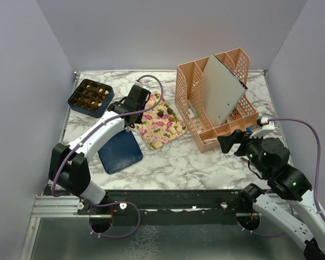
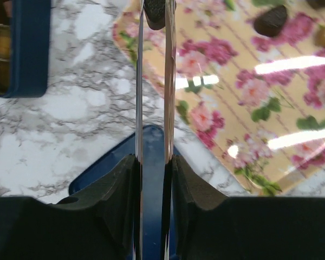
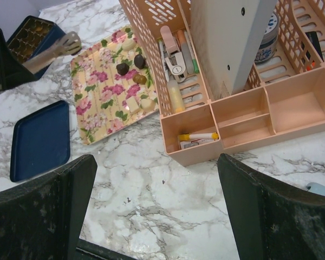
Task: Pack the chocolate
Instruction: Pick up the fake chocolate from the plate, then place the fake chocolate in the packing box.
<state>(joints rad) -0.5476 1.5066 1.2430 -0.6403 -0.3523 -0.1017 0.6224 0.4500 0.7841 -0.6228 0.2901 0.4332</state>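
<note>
Dark chocolate (image 2: 154, 16), one piece, is pinched at the tips of the left gripper (image 2: 155, 6), whose jaws are drawn almost together on it. It is held over the edge of the floral tray (image 3: 105, 116) on the side toward the blue box (image 1: 93, 111). About six more pieces are seen on the tray from the right wrist: three dark and three cream. Further pieces, dark and cream, are seated in the box's grid, though their number cannot be counted. One blue lid (image 1: 121, 153) lies flat on the marble table (image 3: 151, 206), just beside the tray and under the left arm.

One peach organizer (image 3: 192, 157) stands to the right of the tray, with one grey board (image 1: 222, 89) leaning inside it. Among its small contents is a jar with blue print, too small to be read. No other writing can be made out.

The right gripper (image 3: 154, 162) is spread wide with nothing held, and hangs above the table in front of the organizer.
</note>
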